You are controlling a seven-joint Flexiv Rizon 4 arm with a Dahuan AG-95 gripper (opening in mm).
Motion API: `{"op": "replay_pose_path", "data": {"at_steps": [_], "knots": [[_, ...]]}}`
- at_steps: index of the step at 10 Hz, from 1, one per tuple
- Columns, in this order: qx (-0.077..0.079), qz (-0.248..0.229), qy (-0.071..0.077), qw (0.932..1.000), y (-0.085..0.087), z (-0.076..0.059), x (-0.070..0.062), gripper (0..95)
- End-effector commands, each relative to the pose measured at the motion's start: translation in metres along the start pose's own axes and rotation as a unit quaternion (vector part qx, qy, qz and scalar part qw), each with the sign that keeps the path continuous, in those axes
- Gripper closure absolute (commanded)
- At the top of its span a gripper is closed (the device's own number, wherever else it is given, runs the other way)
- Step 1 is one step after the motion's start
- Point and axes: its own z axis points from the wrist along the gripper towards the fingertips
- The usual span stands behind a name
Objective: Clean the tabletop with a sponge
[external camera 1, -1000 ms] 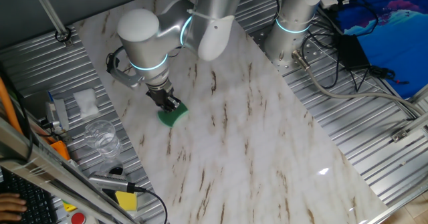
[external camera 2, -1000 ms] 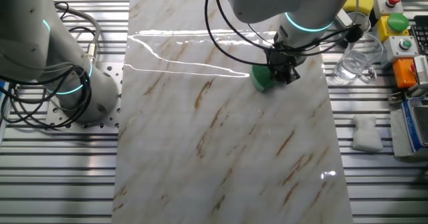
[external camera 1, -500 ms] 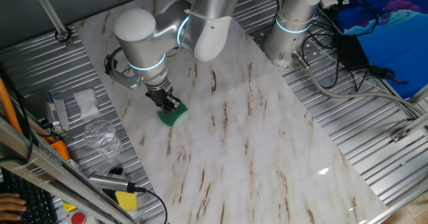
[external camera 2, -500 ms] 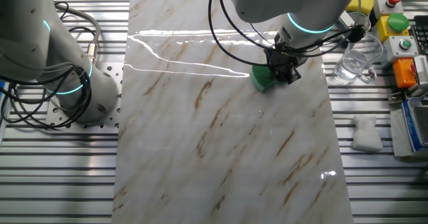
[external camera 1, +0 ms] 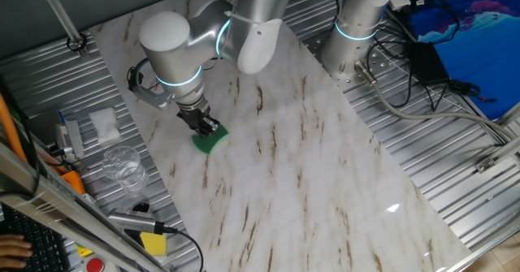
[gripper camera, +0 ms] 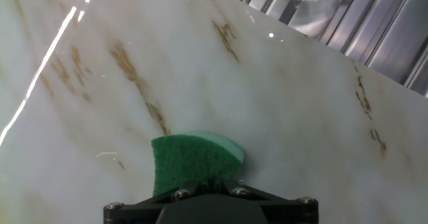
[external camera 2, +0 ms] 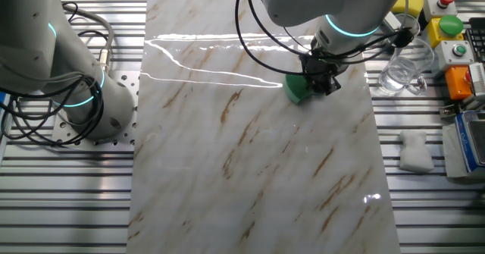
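My claw (external camera 1: 205, 127) is clenched on the sponge (external camera 1: 212, 140), pressing it flat onto the tabletop (external camera 1: 309, 166). Sponge sits on the slab near its edge, w/ the clear glass (external camera 2: 402, 70) just beside, off the slab on the ribbed metal (external camera 2: 424, 201).

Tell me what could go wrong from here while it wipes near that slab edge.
The tool presses on the sponge from above, so dragging may twist it loose. The sponge sits near the tabletop edge beside the clear glass; a wide stroke that way could run off the slab or strike it.
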Motion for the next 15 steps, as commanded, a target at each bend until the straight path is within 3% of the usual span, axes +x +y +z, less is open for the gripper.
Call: {"op": "replay_pose_path", "data": {"at_steps": [1,2,7,8,15], "knots": [[0.0,0.0,-0.001,1.0,0.0001,0.0001,-0.0004,57.0],[0.001,-0.002,-0.002,1.0,0.0001,0.0001,-0.0004,38.0],[0.0,-0.02,-0.004,0.9998,0.0001,0.0001,-0.0004,38.0],[0.0,-0.026,-0.005,0.9997,0.0001,0.0001,-0.0004,19.0],[-0.001,-0.027,-0.005,0.9996,0.0001,0.0001,-0.0004,19.0]]}}
